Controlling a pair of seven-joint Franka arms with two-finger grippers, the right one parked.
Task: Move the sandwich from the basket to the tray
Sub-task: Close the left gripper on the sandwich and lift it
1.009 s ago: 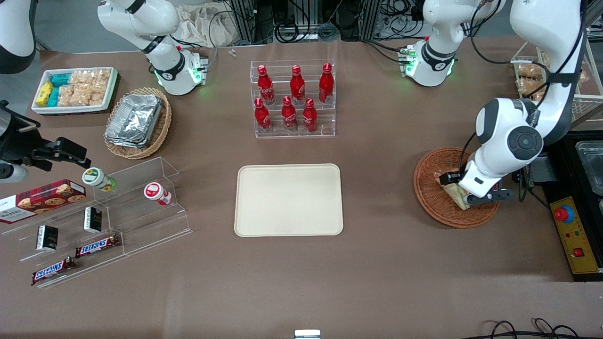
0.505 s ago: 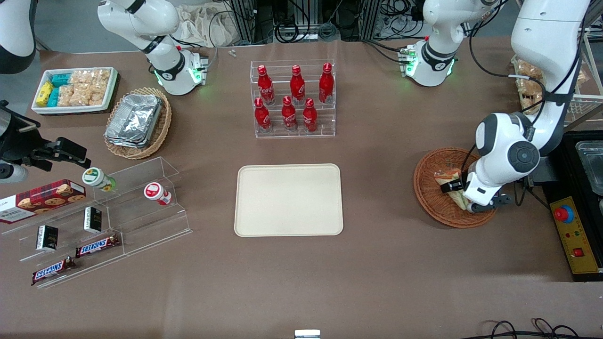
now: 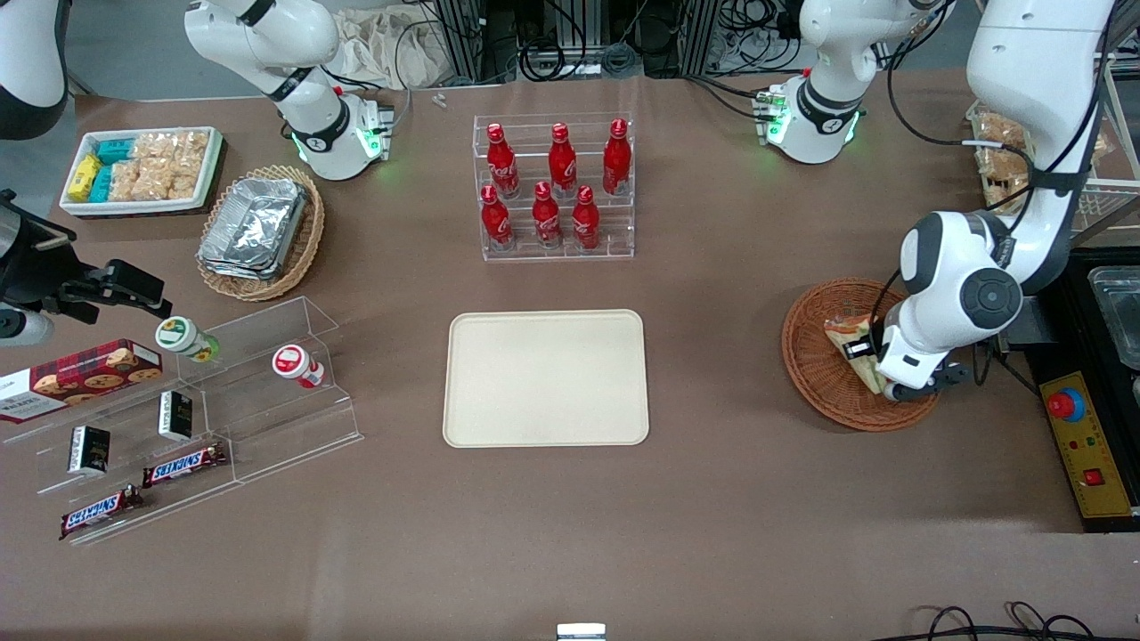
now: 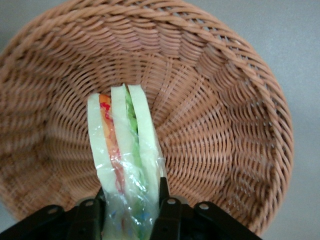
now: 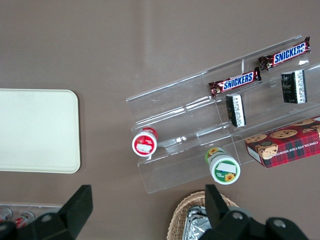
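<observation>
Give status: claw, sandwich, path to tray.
Claw shut on sandwich, over basket. Tray bare, nothing between it and the basket.

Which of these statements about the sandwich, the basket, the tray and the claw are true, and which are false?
1. The claw is shut on the sandwich. True: one finger presses each bread face.
2. The sandwich already lies on the tray. False: it is above the basket, and the tray holds nothing.
3. The sandwich is wrapped in clear film. True.
4. The basket holds a second sandwich. False: only this one shows in it.
5. The tray lies nearer to the front camera than the rack of red bottles. True.
6. The claw hangs above the tray. False: it is above the basket, at the working arm's end of the table.
</observation>
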